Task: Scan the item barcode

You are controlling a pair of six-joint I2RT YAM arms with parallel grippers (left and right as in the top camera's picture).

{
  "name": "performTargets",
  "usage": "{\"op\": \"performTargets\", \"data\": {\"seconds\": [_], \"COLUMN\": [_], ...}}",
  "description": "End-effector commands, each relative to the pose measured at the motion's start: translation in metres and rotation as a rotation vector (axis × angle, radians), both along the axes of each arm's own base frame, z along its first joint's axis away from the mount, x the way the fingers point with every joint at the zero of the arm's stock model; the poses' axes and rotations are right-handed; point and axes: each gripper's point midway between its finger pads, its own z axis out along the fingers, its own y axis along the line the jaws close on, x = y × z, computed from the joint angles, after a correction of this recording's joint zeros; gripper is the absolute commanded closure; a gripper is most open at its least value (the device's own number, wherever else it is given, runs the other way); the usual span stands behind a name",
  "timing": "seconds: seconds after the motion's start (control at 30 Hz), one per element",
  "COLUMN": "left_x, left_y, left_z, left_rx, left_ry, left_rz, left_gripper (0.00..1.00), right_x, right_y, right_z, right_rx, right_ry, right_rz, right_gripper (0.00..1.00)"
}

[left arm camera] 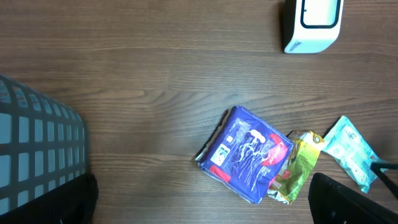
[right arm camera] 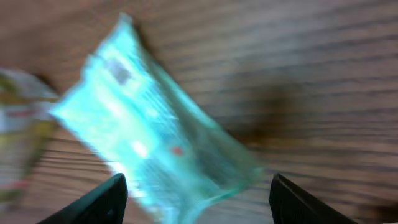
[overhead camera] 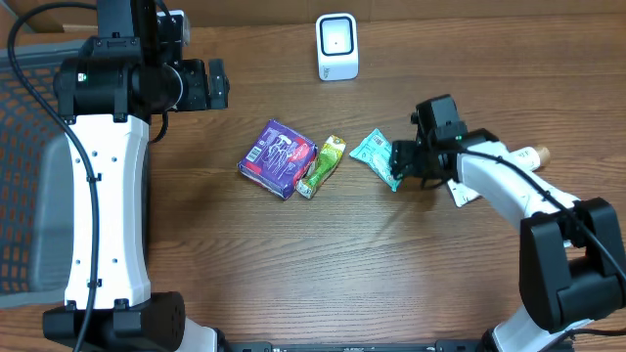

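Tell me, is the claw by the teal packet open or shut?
Open: the right gripper's fingers stand wide apart, the teal packet between them; contact unclear through blur.

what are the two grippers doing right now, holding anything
Left gripper: open, empty.
Right gripper: open, straddling the end of the crinkly teal plastic packet, not clamped on it.
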Motion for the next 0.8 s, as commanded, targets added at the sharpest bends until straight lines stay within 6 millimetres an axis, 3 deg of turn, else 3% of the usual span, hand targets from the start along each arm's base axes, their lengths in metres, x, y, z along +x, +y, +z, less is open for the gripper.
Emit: {"op": "performTargets", "data": {"seconds": [0.0, 0.23, 0.47, 0.6, 0.67, 0.77], "left_x": [0.001, 0.001, 0.001, 0.001, 0.001, 0.001], "left_y": [0.000, 0.000, 0.000, 0.000, 0.000, 0.000], "left_z": [0.002, 0.002, 0.002, 0.002, 0.002, 0.002], "left_rx": [0.006, 0.006, 0.006, 0.006, 0.006, 0.005], "left_ry": [-0.006, -0.007, -0.007, -0.007, -0.007, -0.007], "left_rz": [-0.020, -0.020, -0.020, -0.020, -0.020, -0.020], "left_gripper": [0.00, 0.01, 0.01, 0.00, 0.01, 0.00], "right_x": [0.004, -0.015, -0.003, 0.007, 0.007, 0.006], "right_y": [0.008, 0.001, 0.001, 0.003, 0.005, 0.011], "right_z": [0.015, -0.022, -0.035, -0.037, -0.046, -0.048], "right_rx": [0.118, 0.163, 0.197, 0.204, 0.208, 0.224], "right_ry": [0.046, 0.131, 0.019, -0.033, -0.019, -0.021], "right_rz": [-0.147, -0.348, -0.352, -0.327, -0.319, -0.236], "right_gripper": [0.27, 0.41, 0.46, 0.60, 0.76, 0.91]}}
